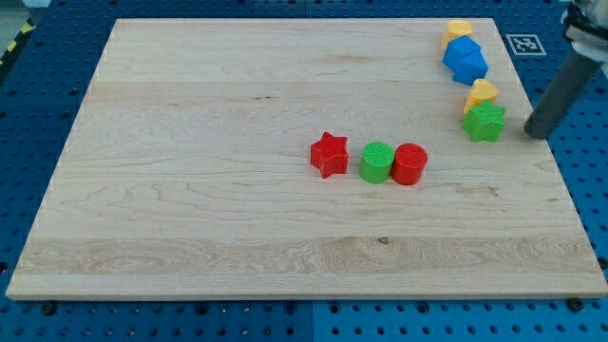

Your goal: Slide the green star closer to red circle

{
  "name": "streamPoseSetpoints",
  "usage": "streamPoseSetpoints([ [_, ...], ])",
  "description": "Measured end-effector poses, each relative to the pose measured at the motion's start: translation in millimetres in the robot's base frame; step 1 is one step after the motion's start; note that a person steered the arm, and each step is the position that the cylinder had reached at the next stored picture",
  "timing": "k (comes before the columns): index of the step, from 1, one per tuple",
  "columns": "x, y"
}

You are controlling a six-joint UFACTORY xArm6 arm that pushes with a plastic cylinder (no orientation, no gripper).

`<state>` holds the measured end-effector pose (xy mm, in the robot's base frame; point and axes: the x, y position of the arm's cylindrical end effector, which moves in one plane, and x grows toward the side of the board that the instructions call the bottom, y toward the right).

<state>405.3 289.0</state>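
- One broad wooden desk (190, 190) carries every block; no bins, trays or other containers are visible, so nothing is held in anything.
- I have no pincer, only a dark rod, so nothing can be clenched or let go; my tip (535, 133) sits at the desk's right edge, just to the view's right of the green star (484, 123).
- Two blue blocks, touching each other, lie at the view's top right with a yellow block (460, 30) touching them above.
- Green star, the task's thing, lies touching a second yellow block (482, 93) above it, well apart from the red circle (409, 163).
- Red circle touches a green circle (377, 161); a red star (330, 154) is just left of those.
- To push well, I judge the tip should sit up-right of the star, drive down-left toward the red circle, and stop short of knocking it.
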Motion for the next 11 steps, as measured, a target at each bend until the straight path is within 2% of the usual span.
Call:
streamPoseSetpoints([
  [1,-27,-18],
  [3,-27,-63],
  [5,-29,-36],
  [7,-28,-47],
  [11,42,-67],
])
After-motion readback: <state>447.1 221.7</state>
